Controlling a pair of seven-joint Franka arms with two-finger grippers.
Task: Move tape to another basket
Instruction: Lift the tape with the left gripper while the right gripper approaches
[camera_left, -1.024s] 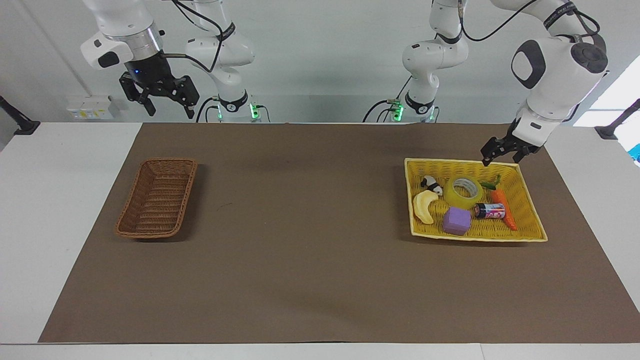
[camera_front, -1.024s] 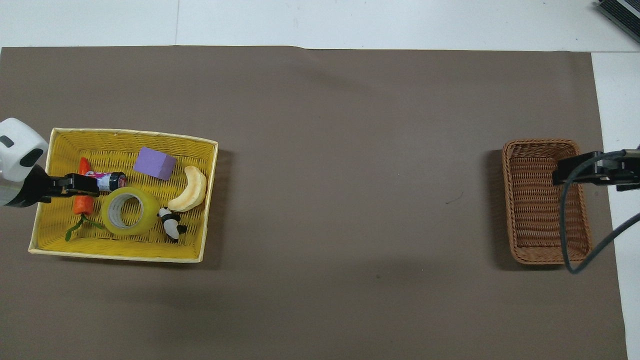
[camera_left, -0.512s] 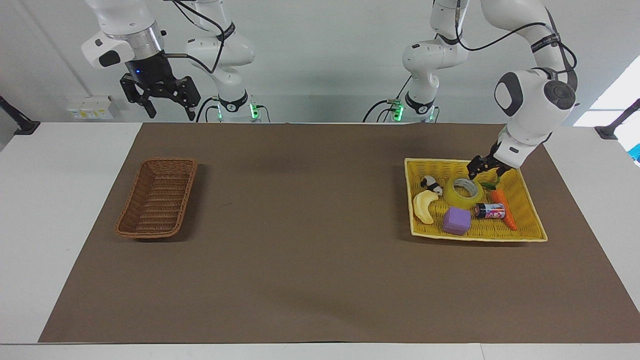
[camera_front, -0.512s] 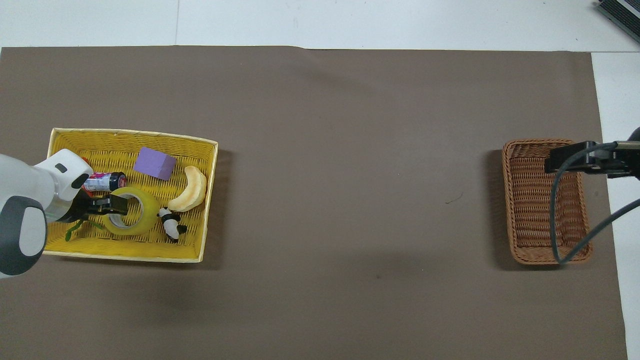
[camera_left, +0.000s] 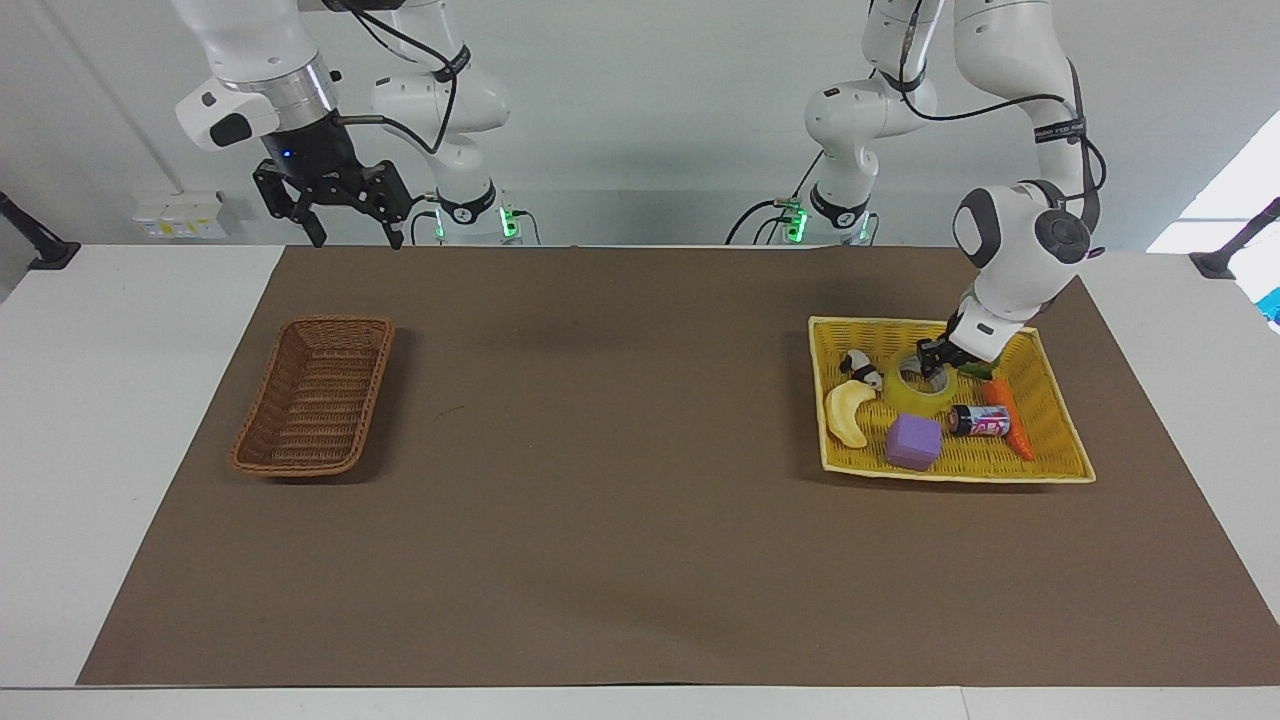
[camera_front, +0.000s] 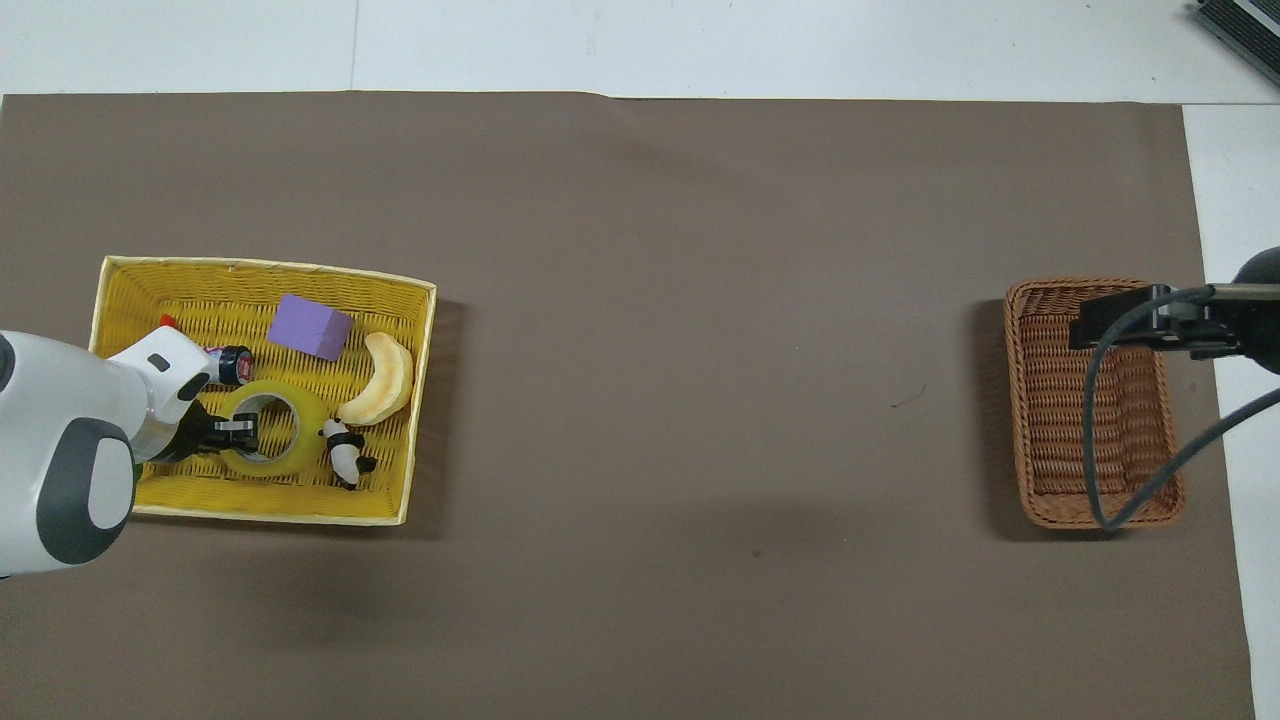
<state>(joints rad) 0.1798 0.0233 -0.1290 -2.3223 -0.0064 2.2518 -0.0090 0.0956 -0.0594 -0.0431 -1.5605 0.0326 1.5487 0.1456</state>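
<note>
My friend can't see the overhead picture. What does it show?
The left claw grips the wall of the yellow tape, which lies in the yellow basket among small toys. The brown basket sits at the right arm's end of the table.

open: brown mat (camera_left: 620, 480) between baskets | crowding tape (camera_left: 925, 385): panda (camera_left: 862, 369), banana (camera_left: 848, 413), battery (camera_left: 978, 421), purple block (camera_left: 913, 441)

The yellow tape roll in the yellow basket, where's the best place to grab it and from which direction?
Grip the ring wall of the tape roll, one finger in the core hole and one outside, coming from above. It lies flat with the hole facing up, and the battery, panda figure and banana crowd its sides. The left gripper is at the wall on the left arm's end.
</note>
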